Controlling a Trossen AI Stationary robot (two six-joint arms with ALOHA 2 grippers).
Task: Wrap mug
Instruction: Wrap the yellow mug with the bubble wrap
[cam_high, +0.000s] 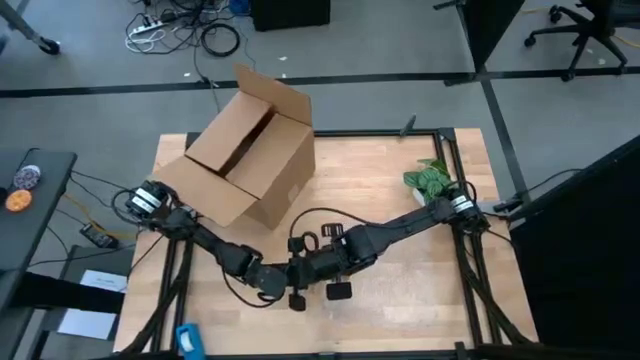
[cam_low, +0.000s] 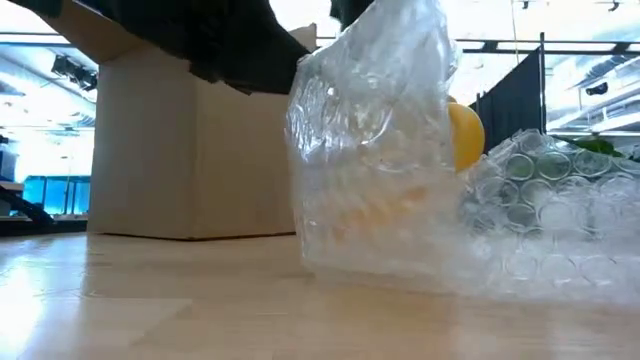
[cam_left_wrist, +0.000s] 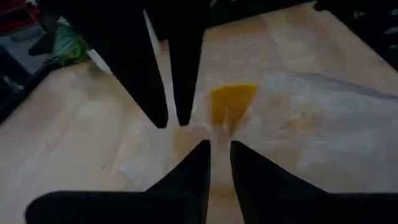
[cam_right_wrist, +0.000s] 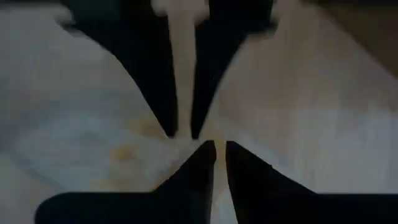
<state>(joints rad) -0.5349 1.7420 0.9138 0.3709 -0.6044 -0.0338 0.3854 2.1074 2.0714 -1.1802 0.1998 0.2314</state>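
A small yellow-orange mug (cam_low: 465, 135) stands on the table behind a crinkly clear plastic sheet (cam_low: 380, 150). One part of the sheet is pulled up in front of the mug, and the rest (cam_low: 560, 210) lies on the wood. The left wrist view shows the mug (cam_left_wrist: 231, 102) through the sheet. My left gripper (cam_high: 288, 280) and my right gripper (cam_high: 305, 268) meet tip to tip near the table's front middle. Each is shut on the sheet's raised part. My left gripper pinches a raised bit of the clear sheet (cam_left_wrist: 219, 134) between its two fingertips, right opposite the other gripper's tips. The sheet hangs below it and its lower part lies on the table. One layer or several, I cannot tell. My right gripper pinches the same raised part of the sheet (cam_right_wrist: 214, 138) between its fingertips, facing the left gripper's fingers (cam_right_wrist: 163, 93). The sheet drops from the hold down to the table, in front of the mug.
An open cardboard box (cam_high: 250, 150) stands at the far left of the table and fills the left of the low view (cam_low: 190, 150). A green bundle (cam_high: 430, 178) lies at the right edge. Bare wood (cam_high: 400, 310) stretches along the near side.
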